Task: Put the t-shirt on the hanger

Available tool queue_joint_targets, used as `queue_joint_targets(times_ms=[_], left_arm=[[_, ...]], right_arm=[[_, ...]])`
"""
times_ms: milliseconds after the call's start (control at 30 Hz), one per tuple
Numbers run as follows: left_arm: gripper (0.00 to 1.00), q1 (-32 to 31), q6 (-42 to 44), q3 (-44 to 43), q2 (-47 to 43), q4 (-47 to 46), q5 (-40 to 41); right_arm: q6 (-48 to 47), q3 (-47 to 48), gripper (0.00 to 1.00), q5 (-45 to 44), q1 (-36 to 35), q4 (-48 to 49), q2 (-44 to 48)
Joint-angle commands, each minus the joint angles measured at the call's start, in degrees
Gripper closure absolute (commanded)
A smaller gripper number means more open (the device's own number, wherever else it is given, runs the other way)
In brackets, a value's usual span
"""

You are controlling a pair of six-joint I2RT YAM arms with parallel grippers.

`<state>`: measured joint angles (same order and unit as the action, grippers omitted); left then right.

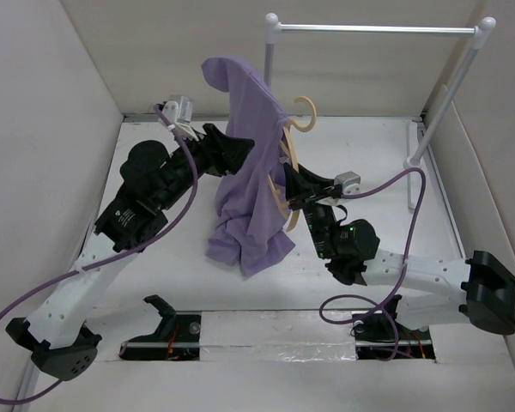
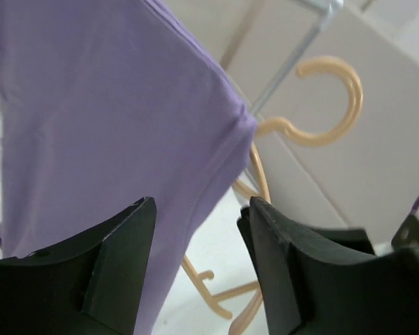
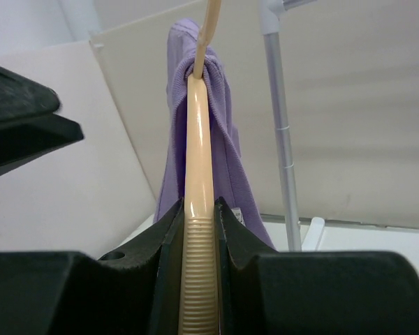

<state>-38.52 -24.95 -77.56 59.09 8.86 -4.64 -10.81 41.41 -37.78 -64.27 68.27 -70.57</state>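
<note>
A purple t-shirt (image 1: pixel 249 189) hangs draped over one shoulder of the pale beige hanger (image 1: pixel 306 112), with its lower end bunched on the table. The hanger is held up on edge, hook toward the back. My right gripper (image 1: pixel 293 194) is shut on the ribbed lower arm of the hanger (image 3: pixel 199 174), and the shirt (image 3: pixel 227 139) drapes over the arm above it. My left gripper (image 1: pixel 240 148) is at the shirt's left side, mid-height. In the left wrist view its jaws (image 2: pixel 195 230) stand open, with the shirt's edge (image 2: pixel 105 105) hanging between them and the hanger hook (image 2: pixel 339 105) beyond.
The white-and-metal clothes rack (image 1: pixel 373 28) stands at the back right, its foot (image 1: pixel 416 163) on the table. White walls close in the left, back and right. A slot with black mounts (image 1: pixel 159 311) lies along the near edge.
</note>
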Motion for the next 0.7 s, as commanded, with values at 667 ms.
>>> queue_joint_targets(times_ms=[667], left_arm=[[0.22, -0.06, -13.37, -1.99, 10.96, -26.84, 5.01]], right_arm=[[2.28, 1.66, 1.00, 2.62, -0.59, 3.36, 5.88]])
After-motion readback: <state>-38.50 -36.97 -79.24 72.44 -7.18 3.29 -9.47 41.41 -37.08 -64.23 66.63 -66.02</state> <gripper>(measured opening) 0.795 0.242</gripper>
